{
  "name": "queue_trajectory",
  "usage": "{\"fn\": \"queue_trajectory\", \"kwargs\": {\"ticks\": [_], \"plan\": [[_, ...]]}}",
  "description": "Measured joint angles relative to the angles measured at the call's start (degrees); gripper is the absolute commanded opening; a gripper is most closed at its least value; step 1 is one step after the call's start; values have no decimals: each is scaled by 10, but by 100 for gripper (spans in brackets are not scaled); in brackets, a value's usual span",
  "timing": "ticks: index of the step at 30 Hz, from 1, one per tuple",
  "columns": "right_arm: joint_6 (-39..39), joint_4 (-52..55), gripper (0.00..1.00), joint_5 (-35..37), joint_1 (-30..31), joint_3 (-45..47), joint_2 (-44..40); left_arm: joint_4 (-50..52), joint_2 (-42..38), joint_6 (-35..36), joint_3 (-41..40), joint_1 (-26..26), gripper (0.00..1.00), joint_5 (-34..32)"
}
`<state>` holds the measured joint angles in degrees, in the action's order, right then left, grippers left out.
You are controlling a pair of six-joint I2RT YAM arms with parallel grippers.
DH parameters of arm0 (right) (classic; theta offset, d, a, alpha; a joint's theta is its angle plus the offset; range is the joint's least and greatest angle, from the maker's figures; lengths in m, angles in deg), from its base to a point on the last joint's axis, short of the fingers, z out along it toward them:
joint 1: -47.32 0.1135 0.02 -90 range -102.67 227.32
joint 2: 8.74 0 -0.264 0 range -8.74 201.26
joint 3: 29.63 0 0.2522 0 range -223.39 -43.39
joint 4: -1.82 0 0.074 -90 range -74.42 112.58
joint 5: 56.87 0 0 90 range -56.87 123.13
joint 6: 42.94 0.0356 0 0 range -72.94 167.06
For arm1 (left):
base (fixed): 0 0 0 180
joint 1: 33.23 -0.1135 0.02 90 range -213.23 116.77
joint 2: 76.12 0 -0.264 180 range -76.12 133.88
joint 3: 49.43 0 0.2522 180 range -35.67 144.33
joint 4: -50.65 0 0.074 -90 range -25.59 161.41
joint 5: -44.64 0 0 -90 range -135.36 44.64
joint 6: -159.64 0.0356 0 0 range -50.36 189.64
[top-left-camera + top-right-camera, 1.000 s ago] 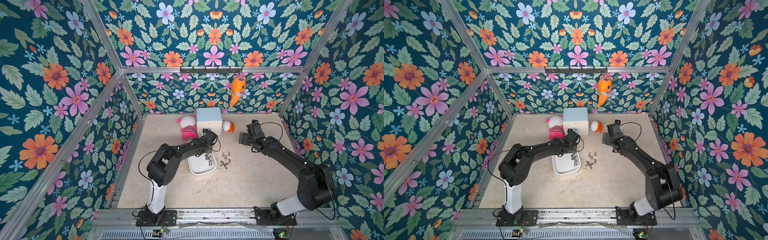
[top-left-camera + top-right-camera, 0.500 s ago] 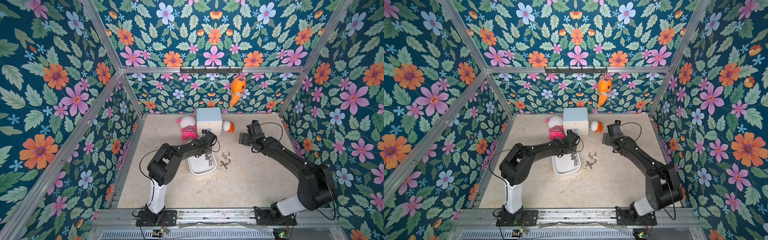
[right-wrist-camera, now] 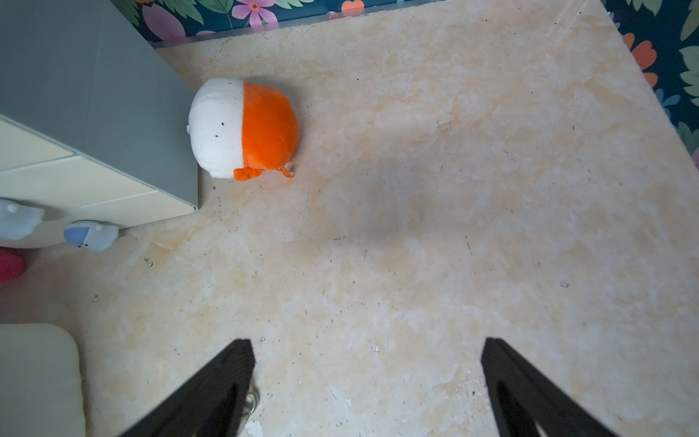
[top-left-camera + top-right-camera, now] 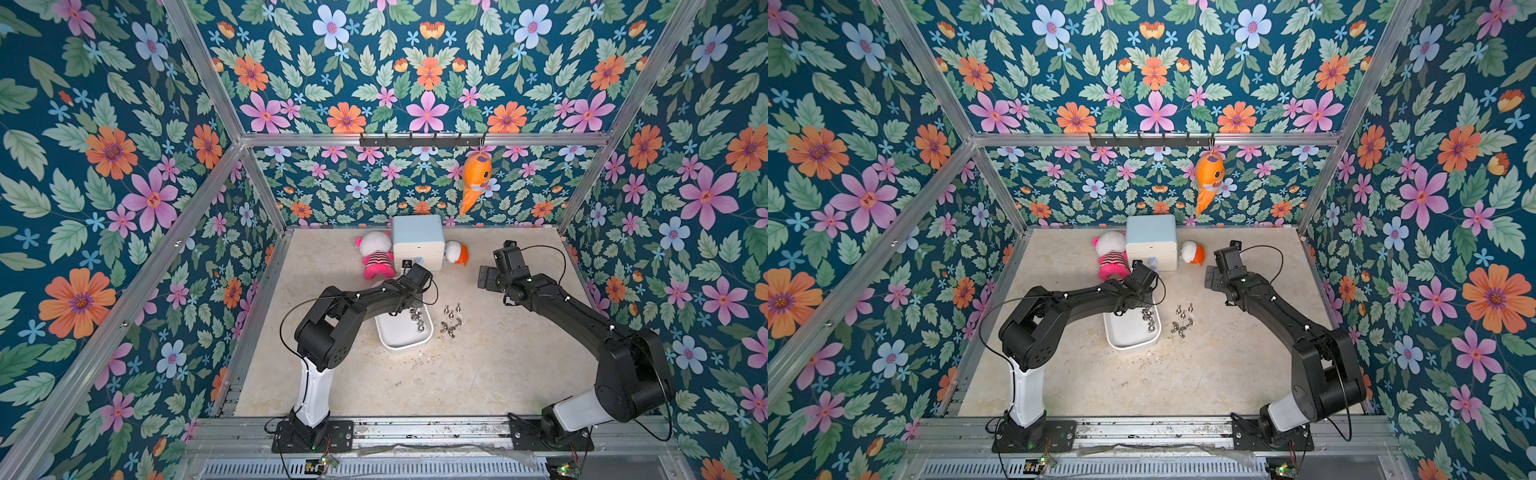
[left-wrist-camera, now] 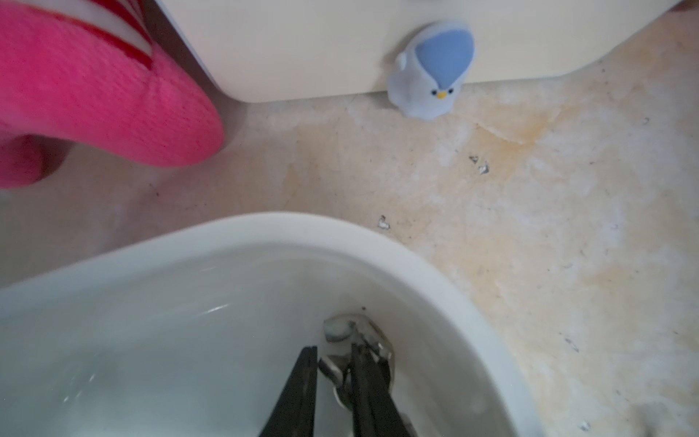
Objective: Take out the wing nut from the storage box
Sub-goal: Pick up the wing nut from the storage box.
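The storage box (image 4: 399, 338) (image 4: 1125, 332) is a shallow white tray mid-table, with several metal wing nuts (image 4: 417, 318) in its right half. My left gripper (image 5: 333, 350) reaches down inside the tray near its rounded rim (image 5: 287, 227). Its black fingers are shut on a wing nut (image 5: 340, 329), one wing pinched between them. In both top views the wrist hides these jaws. My right gripper (image 3: 367, 342) (image 4: 484, 276) hangs open over bare table, right of the tray.
Several loose wing nuts (image 4: 452, 318) (image 4: 1183, 320) lie on the table just right of the tray. At the back stand a white drawer cabinet (image 4: 417, 237), a pink plush (image 4: 376, 255) and an orange-white plush (image 4: 456, 252). An orange fish toy (image 4: 476, 178) hangs on the rear rail.
Both arms hold nearly the same place. The left jaws have closed in slightly on the wing nut.
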<state>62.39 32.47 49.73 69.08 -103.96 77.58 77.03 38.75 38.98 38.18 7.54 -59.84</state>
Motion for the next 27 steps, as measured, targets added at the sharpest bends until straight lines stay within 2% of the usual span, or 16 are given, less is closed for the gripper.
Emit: {"fn": "queue_trajectory", "kwargs": {"ticks": [17, 27], "plan": [[0, 0, 99, 0, 0, 5, -3, -15, -11, -3, -10, 0, 10, 11], [0, 0, 99, 0, 0, 5, -3, 8, -35, -3, -19, 0, 9, 9]]}}
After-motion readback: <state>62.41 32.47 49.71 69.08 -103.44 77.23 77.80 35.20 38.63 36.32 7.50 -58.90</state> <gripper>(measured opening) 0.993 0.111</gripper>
